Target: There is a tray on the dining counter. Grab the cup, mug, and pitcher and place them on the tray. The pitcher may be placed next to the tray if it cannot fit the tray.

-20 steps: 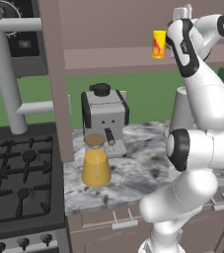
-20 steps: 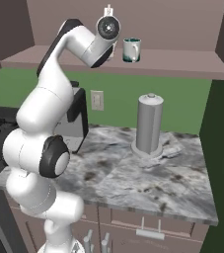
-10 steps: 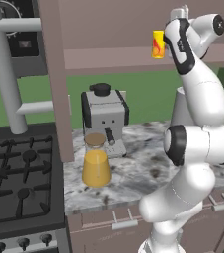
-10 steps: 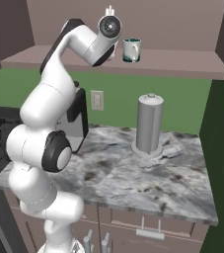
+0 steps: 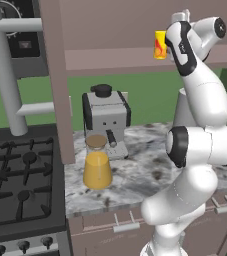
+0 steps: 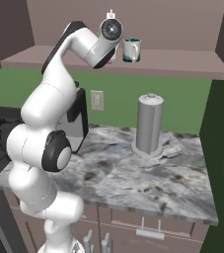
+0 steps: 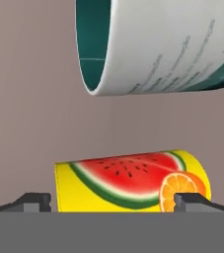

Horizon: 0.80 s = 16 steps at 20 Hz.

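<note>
The hand [image 7: 111, 200] stood wide apart astride the small yellow fruit-printed cup [image 7: 133, 182] on the high brown shelf [image 6: 182, 62], beside the white teal-lined mug [image 7: 153, 47]. Closing on the cup looked next.

A: How much of the cup [image 7: 133, 183] shows in the hand view?

B: Its lower side is cut off behind the grey band, and only the tops of the fingertips [image 7: 32, 201] rise above it. The mug [image 7: 158, 47] runs off the top and right edges, so its handle can't be seen; the print on it is too blurred to read.

A: From the base cameras?

B: On the left, the arm covers the cup's [image 5: 160, 45] right side. On the right, the wrist sits just left of the mug.
</note>
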Available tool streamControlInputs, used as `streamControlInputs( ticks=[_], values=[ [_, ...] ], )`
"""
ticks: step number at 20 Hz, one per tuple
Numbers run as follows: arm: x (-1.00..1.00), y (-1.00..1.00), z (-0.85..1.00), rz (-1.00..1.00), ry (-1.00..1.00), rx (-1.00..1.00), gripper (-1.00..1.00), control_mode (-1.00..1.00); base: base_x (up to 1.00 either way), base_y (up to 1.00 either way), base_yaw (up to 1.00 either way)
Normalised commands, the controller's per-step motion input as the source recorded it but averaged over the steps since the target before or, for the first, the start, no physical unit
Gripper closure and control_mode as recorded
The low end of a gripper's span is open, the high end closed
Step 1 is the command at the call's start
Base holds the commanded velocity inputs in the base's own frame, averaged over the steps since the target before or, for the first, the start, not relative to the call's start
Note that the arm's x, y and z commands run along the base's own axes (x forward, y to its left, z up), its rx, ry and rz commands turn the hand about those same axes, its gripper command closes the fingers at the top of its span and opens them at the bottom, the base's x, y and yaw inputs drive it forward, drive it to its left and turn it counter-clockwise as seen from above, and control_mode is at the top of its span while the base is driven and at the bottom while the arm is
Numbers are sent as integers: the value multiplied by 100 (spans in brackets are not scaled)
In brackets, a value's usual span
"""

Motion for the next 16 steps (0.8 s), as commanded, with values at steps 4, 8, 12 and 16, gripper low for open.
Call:
streamControlInputs(
  ticks=[4,8,12,16],
  values=[
    [8,0,-10,0,0,0,-100,-100,0,0,0],
    [21,0,0,0,0,0,-100,-100,0,0,0],
    [18,0,0,0,0,0,-100,-100,0,0,0],
    [15,0,0,0,0,0,-100,-100,0,0,0]
  ],
)
